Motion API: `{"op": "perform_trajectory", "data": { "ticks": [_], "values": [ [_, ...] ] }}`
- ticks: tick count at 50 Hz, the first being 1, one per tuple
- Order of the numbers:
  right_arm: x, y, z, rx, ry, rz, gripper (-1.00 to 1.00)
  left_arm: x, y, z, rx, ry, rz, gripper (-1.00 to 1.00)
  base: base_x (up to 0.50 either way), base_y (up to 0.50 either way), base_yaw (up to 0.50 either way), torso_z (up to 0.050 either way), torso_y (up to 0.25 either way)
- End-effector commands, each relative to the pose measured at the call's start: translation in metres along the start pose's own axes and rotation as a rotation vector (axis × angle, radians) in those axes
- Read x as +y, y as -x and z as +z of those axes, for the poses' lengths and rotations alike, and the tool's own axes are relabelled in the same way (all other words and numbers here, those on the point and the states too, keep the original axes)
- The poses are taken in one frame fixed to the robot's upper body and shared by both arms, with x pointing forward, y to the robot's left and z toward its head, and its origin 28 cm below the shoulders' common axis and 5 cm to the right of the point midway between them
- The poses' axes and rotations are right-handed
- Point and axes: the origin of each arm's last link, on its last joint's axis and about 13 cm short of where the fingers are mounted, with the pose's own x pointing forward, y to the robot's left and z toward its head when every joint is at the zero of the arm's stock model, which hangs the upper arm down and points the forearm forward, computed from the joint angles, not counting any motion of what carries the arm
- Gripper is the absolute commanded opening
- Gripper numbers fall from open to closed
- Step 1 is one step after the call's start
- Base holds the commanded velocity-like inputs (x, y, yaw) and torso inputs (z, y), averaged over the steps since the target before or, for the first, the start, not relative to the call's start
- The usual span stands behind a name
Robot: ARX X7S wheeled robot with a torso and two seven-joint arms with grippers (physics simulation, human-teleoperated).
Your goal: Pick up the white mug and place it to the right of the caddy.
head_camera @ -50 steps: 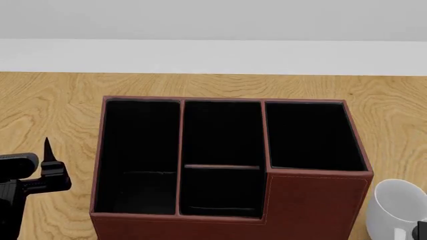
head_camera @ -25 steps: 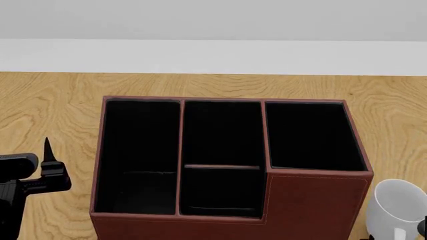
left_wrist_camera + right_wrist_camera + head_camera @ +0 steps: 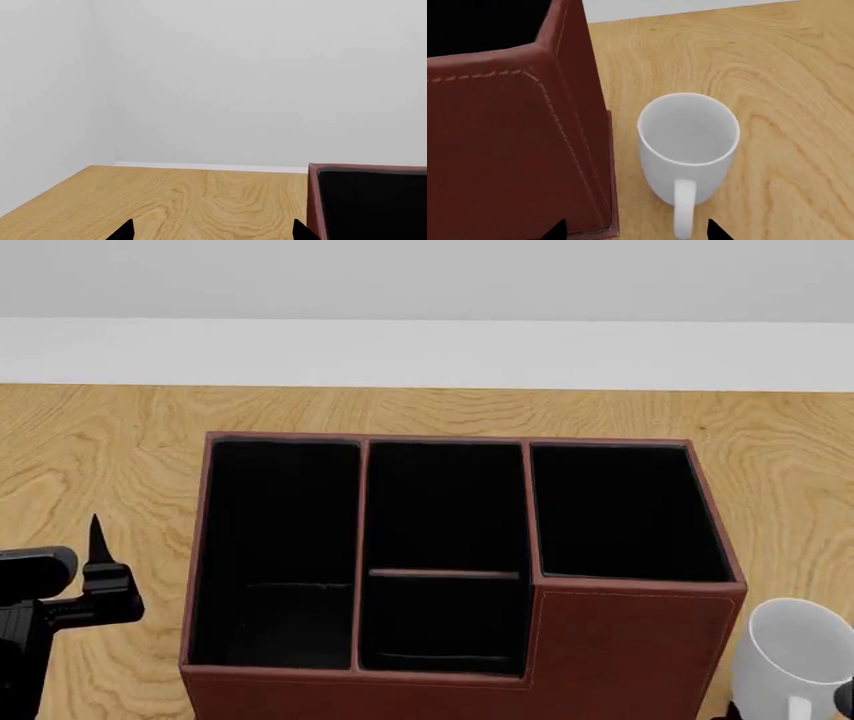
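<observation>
Mug (image 3: 688,145) upright on the desk (image 3: 774,75), just right of the caddy (image 3: 507,140), a narrow gap between, handle facing the right gripper (image 3: 635,231); jaws spread, empty. Left gripper (image 3: 212,231) spread, beside the caddy's left wall.

We find no legible text, label, brand, number or sign in any view: the caddy (image 3: 627,640) shows only plain stitching, and the mug (image 3: 688,145) is bare white.
</observation>
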Motion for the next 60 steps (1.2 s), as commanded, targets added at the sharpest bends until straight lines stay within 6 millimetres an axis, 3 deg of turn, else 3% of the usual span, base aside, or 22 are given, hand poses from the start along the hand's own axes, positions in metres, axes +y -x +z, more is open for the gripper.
{"op": "perform_trajectory", "data": {
  "ticks": [1, 60],
  "values": [
    [0.004, 0.009, 0.003, -0.022, 0.01, 0.016, 1.0, 0.0, 0.001, 0.0, -0.001, 0.0, -0.001, 1.0, 0.0, 0.0, 0.0, 0.0, 0.0],
    [0.026, 0.023, 0.007, -0.137, -0.004, 0.127, 1.0, -0.001, 0.001, 0.0, -0.001, 0.002, -0.008, 1.0, 0.0, 0.0, 0.0, 0.0, 0.0]
  ]
}}
